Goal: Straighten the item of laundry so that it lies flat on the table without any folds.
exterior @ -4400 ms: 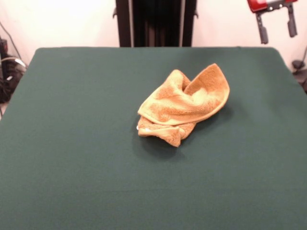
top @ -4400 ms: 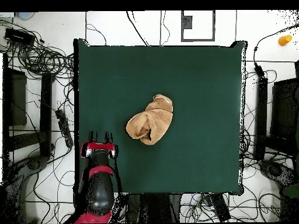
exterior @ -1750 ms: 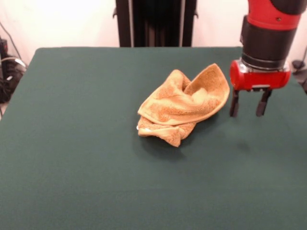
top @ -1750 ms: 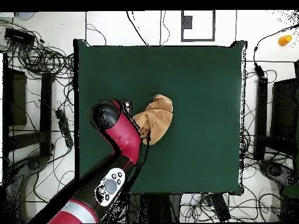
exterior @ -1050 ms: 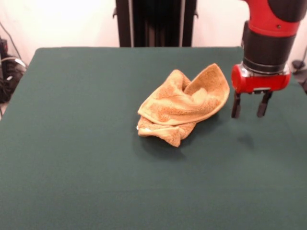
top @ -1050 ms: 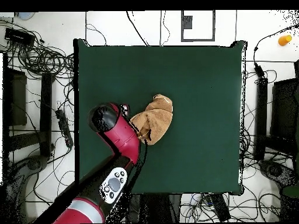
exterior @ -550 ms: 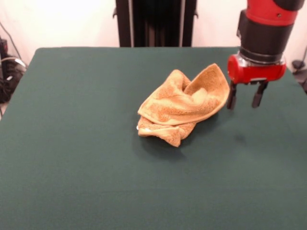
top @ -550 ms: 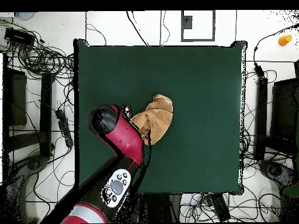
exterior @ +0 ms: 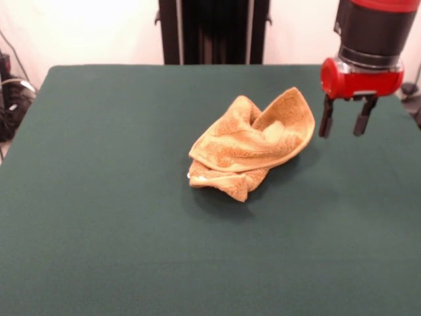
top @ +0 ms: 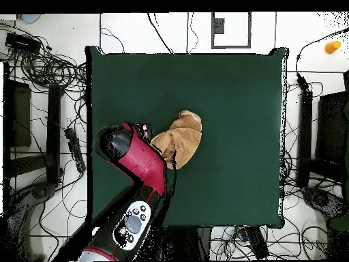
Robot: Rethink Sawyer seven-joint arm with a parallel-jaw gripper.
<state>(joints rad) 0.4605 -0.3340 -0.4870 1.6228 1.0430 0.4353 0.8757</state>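
Note:
The item of laundry (exterior: 253,144) is a golden-orange towel, crumpled into a folded heap near the middle of the dark green table (exterior: 99,217). One rounded flap stands up at its right in the front view. In the overhead view the towel (top: 179,140) lies just right of the arm. My gripper (exterior: 343,122) hangs open just right of the raised flap, above the table and apart from the cloth, with nothing between its fingers (exterior: 324,122). In the overhead view the arm hides most of the gripper (top: 144,129).
The red arm (top: 136,164) reaches over the table's lower left part in the overhead view. Cables and dark equipment (top: 41,65) lie on the floor around the table. A black column (exterior: 210,29) stands behind the far edge.
The gripper came in from the upper right corner to the towel's right side. In the last half second it rose a little and shifted slightly right. The towel has not moved.

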